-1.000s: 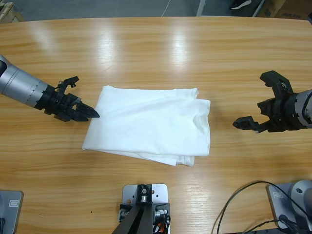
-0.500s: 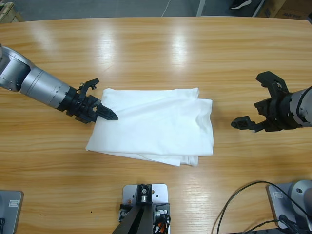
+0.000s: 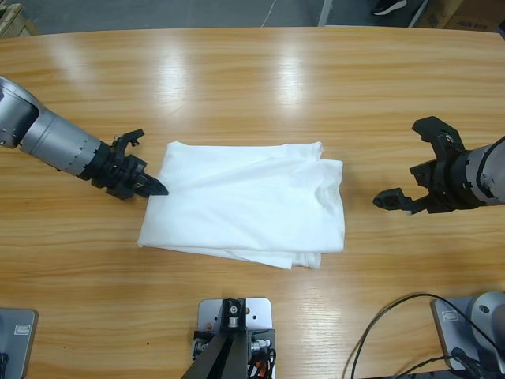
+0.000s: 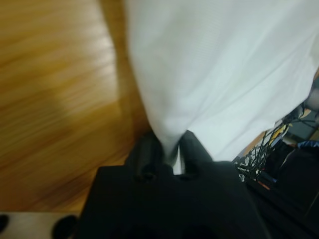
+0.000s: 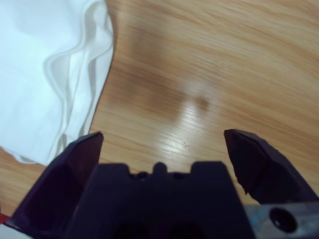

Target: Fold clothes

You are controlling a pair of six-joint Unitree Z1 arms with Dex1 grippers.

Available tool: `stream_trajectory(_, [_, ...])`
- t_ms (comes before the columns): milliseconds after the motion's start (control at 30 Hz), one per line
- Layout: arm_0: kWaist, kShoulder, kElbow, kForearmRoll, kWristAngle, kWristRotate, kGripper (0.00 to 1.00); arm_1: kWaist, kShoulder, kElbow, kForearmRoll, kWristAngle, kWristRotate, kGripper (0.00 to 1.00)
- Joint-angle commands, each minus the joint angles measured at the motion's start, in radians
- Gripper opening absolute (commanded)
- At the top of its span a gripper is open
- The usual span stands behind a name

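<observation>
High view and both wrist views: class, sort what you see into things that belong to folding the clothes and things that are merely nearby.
Part of the job:
- folded white T-shirt
- left gripper, shut on the shirt's edge
- right gripper, open, clear of the shirt

Just nearby:
- wooden table
- black cable at the near edge

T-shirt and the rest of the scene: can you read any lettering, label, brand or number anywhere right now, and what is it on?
None can be read in these views.
Folded white T-shirt: only plain white cloth shows; no lettering or neck label is visible.
Box at the high view's top right corner: faint dark marks, too small to read.
Left gripper, right gripper and wooden table: no markings seen.
</observation>
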Motion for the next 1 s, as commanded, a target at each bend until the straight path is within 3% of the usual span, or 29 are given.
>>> stream_trajectory(33, [0.027, 0.011, 0.048, -0.005, 0.032, -0.033, 0.000, 0.009, 0.016, 0.009, -0.005, -0.021, 0.001, 0.982])
stream_trajectory(167, [0.057, -0.022, 0.084, -0.010, 0.057, -0.074, 0.000, 0.009, 0.021, 0.011, -0.007, -0.022, 0.001, 0.982])
stream_trajectory(400, [0.303, -0.119, 0.215, 0.032, 0.135, -0.063, 0.000, 0.009, 0.039, 0.010, -0.033, -0.019, 0.005, 0.982])
stream_trajectory(600, [0.327, -0.201, 0.144, 0.205, 0.178, -0.037, 0.000, 0.009, 0.044, 0.009, -0.035, -0.021, 0.007, 0.982])
stream_trajectory(700, [0.296, -0.252, 0.071, 0.296, 0.179, -0.037, 0.000, 0.009, 0.047, -0.001, -0.037, -0.019, 0.008, 0.982])
stream_trajectory(1000, [0.006, -0.233, -0.246, 0.441, 0.183, -0.198, 0.000, 0.009, 0.051, -0.002, -0.038, -0.018, 0.008, 0.982])
